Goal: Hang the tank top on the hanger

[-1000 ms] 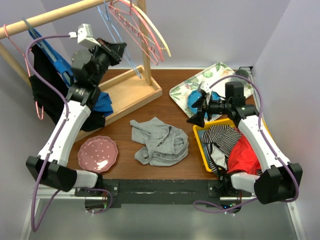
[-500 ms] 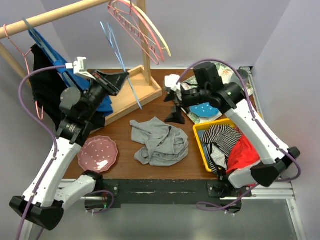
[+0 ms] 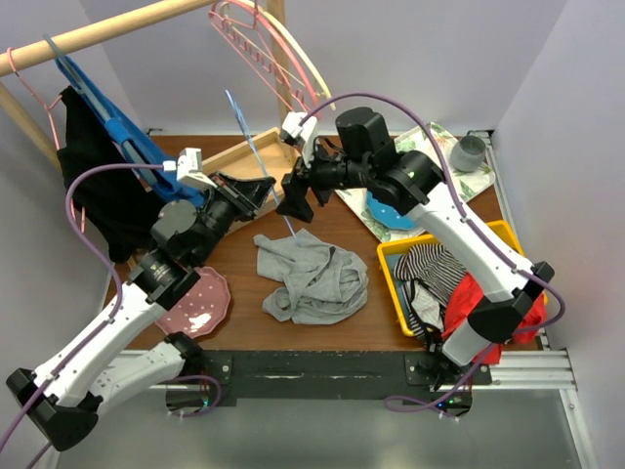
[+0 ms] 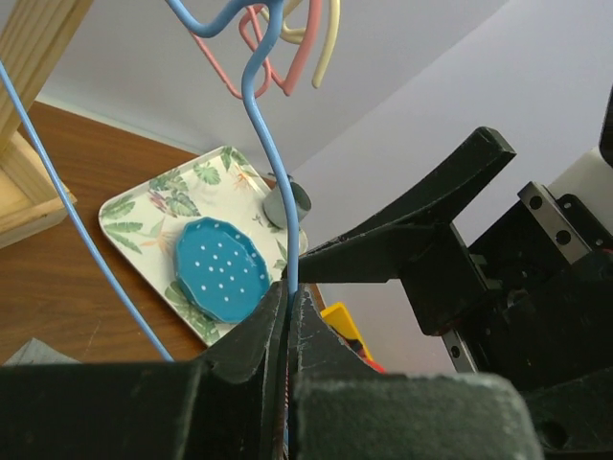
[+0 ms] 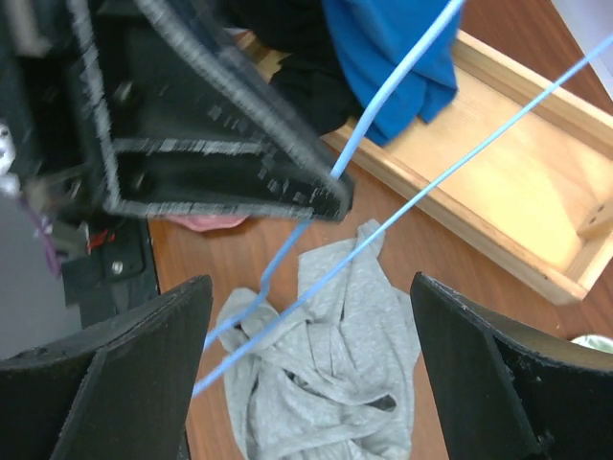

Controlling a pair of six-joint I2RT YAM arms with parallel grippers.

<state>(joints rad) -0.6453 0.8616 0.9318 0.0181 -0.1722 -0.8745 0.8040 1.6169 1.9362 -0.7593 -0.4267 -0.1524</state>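
Note:
The light-grey tank top (image 3: 312, 278) lies crumpled on the wooden table, also seen below in the right wrist view (image 5: 345, 383). My left gripper (image 3: 262, 188) is shut on the thin pale-blue hanger (image 3: 241, 124) and holds it in the air above the tank top's far edge. In the left wrist view the wire (image 4: 278, 182) runs up out of the closed jaws (image 4: 285, 305). My right gripper (image 3: 293, 198) is open and empty, right beside the left one. Its fingers straddle the hanger wire (image 5: 402, 222) without touching it.
A wooden clothes rack (image 3: 244, 156) stands at the back left with pink and cream hangers (image 3: 264, 39) and a darker-blue hanger (image 3: 107, 117). A pink plate (image 3: 190, 303) sits front left. A floral tray (image 3: 444, 147), blue plate (image 3: 395, 210) and yellow bin (image 3: 391, 283) of clothes are on the right.
My left arm has brought the pale-blue hanger down from the rail to above the table's middle. My right arm has swung from the right side over to the hanger.

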